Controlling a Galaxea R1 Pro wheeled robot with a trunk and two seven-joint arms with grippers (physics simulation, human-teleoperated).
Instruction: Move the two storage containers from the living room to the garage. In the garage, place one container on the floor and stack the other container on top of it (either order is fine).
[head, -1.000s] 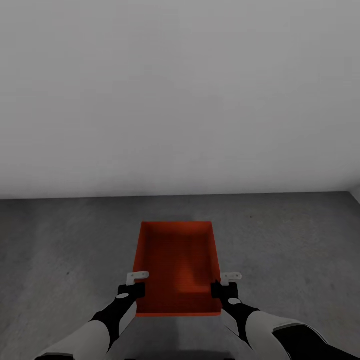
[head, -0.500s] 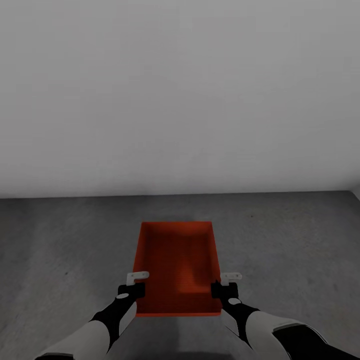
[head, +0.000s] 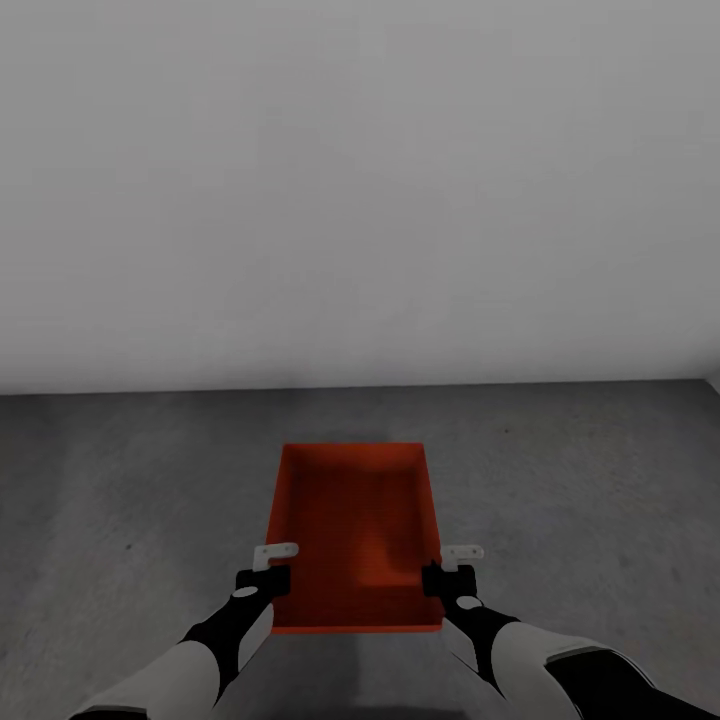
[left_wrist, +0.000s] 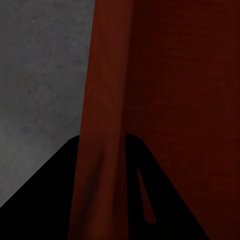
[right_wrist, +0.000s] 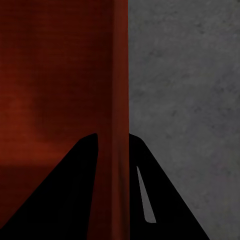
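Note:
One red-orange storage container (head: 350, 520), open-topped and empty, is held level in front of me over the dark grey floor (head: 600, 480). My left gripper (head: 268, 572) is shut on its left side wall near the near end. My right gripper (head: 442, 572) is shut on its right side wall, opposite. In the left wrist view the black fingers (left_wrist: 50, 200) straddle the thin red wall (left_wrist: 107, 100), one inside and one outside. The right wrist view shows the same hold, with fingers (right_wrist: 170, 200) on either side of the wall (right_wrist: 120, 75).
A plain pale grey wall (head: 360, 200) stands ahead and meets the mottled concrete-like floor a short way past the container. Floor extends to the left (head: 120, 480) and right of the box. A wall corner shows at the far right edge (head: 712, 385).
The wall's base line and the floor specks have shifted slightly in the picture, so the camera has moved a little. Container and both grippers keep the same hold and place.

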